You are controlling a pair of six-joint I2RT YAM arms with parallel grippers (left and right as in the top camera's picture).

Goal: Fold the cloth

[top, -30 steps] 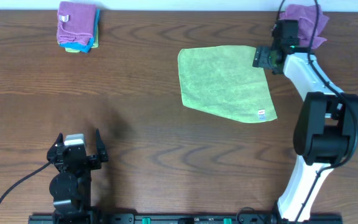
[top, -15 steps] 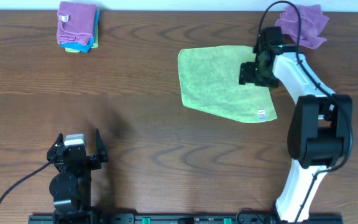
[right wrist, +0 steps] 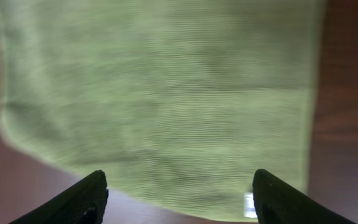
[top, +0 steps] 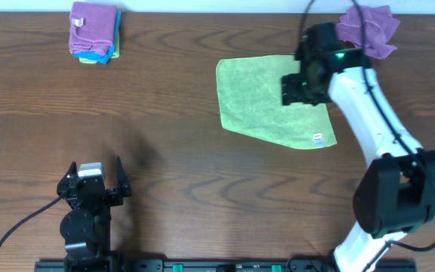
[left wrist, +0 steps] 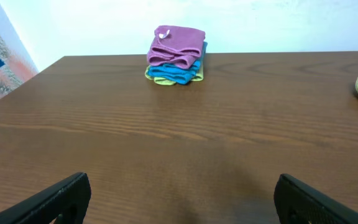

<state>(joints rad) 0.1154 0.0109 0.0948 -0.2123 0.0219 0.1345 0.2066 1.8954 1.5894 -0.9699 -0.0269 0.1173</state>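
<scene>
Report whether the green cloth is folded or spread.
Spread. The green cloth lies flat on the table, no doubled-over layer visible, its corner tag showing.

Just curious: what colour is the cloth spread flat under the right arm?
The cloth is light green; the overhead view shows it best.

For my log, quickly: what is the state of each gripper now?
Left gripper: open, empty.
Right gripper: open, empty, over the flat green microfibre cloth.
</scene>
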